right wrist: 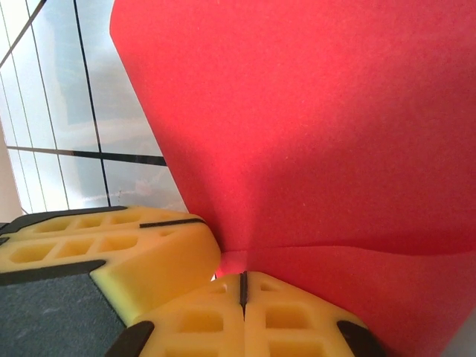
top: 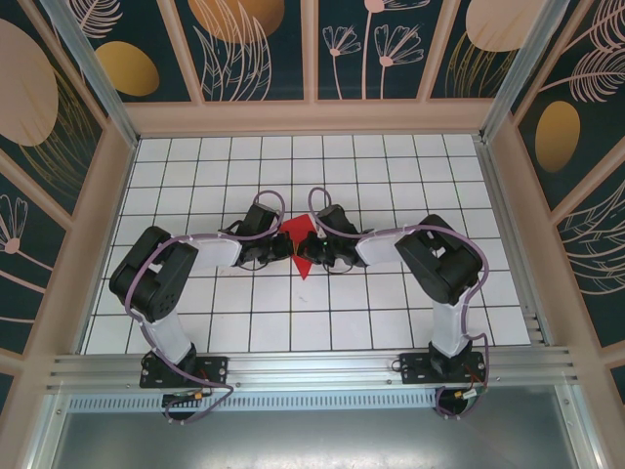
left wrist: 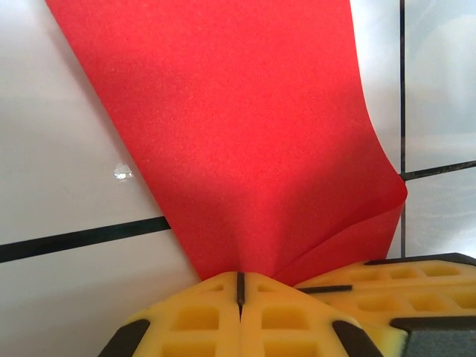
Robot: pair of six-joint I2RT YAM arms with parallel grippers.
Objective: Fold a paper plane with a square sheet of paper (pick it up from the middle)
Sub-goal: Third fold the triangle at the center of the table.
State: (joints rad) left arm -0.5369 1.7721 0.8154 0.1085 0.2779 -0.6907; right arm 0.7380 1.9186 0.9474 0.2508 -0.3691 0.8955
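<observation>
On your table point(top: 391, 322), the left arm point(top: 161, 278) and right arm point(top: 444, 259) bend inward and meet at its middle. The paper point(top: 299, 233) is there between them, red, creased, and narrowing to a point at its near end. Your left gripper point(left wrist: 239, 288) is pressed together, pinching the paper's edge. Your right gripper point(right wrist: 242, 288) pinches it too, just beside the left.
</observation>
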